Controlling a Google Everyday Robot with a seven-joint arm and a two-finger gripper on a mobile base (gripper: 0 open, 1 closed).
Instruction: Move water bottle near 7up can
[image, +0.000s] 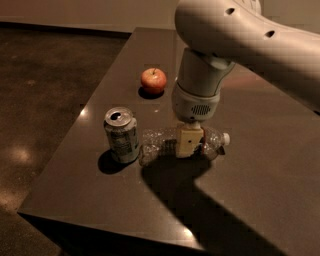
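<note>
The water bottle (156, 144) lies on its side on the dark table (280, 150), white cap pointing right. Its base end almost touches the 7up can (121, 135), which stands upright to its left with an opened silver top. My gripper (189, 145) comes straight down from above and is opening at the middle of the bottle, over the label band. One tan finger (188, 140) shows in front of the bottle; the other is hidden behind it.
A red apple (153, 80) sits further back on the table, behind the can and left of my arm. The table's left edge runs close to the can, and its front edge is below. The floor lies to the left.
</note>
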